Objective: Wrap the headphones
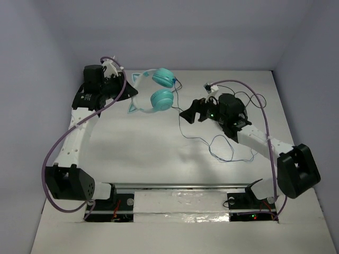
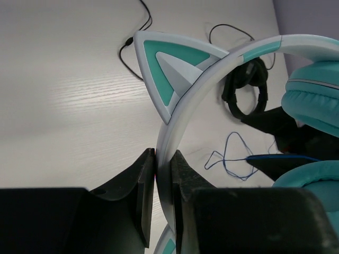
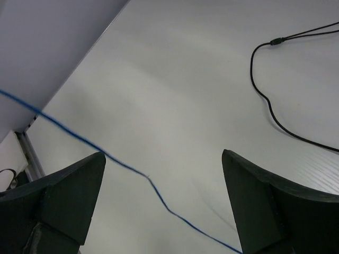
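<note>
- Turquoise and pale plastic filled the view at my left hand point(image 2: 163, 159). Its two fingers were clamped flat on the pale headband point(image 2: 183, 119) of the headphones point(image 1: 156, 92), just below one cat-ear point point(image 2: 169, 69).
- As far as I could judge, that grip held the set up off the bench point(image 1: 137, 159) rather than letting it lie there.
- Both ear cups point(image 1: 162, 99) sat on the far side of my left hand, toward my right one.
- My right hand point(image 3: 163, 159) stood wide open and held nothing. The thin blue cable point(image 3: 79, 138) crossed the gap between its fingers, slack and apart from both of them.
- In the top view the cable dropped from the cups to the bench and trailed in loose loops close beside my right hand. I saw no turn of it round the headband or round either cup.
- A black cable point(image 3: 265, 100) lay on the bench beyond my right hand, and a pair of black headphones point(image 2: 246, 90) showed past the headband from my left. Neither belonged to this job.
- My reading was that only the anchoring hold was done and the wrapping itself had hardly begun.
- What was left, as I judged it, was nearly everything: close my right hand on the blue cable, wind it turn by turn round the set, take up the loops on the bench and secure the free end.
</note>
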You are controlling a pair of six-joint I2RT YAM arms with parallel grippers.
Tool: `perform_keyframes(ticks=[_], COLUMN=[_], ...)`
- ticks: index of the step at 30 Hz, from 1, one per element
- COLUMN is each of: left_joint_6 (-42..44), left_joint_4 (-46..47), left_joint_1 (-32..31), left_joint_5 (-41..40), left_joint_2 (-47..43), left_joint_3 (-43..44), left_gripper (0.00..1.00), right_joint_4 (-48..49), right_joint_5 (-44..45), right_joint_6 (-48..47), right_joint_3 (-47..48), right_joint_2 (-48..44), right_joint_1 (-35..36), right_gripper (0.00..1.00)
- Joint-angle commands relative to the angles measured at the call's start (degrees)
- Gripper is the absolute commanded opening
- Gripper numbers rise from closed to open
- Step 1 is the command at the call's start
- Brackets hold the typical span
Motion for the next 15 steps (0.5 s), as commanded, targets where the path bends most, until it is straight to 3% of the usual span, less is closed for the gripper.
perform_keyframes(ticks=[1,10,15], left_joint_6=[-3.8,-6.7,-7.2], left_joint_4=[3.0,4.8,4.7], left_joint_1=[0.2,0.2,0.2], left_joint_5=[5.1,7.0,6.3], left_joint_2=[-4.9,-5.7,-5.9], left_joint_3=[4.9,5.5,6.6], left_gripper=[0.00,0.00,0.00], right_joint_4=[8.9,24.5,26.1], right_joint_5=[-3.7,-11.9,-12.4], right_joint_6=[2.2,8.8,10.4], right_joint_3=[-1.4,-8.6,-8.8], right_joint_2=[3.6,9.1,10.6], right_joint_1=[0.4,0.4,0.4], right_gripper=[0.97,0.88,0.69])
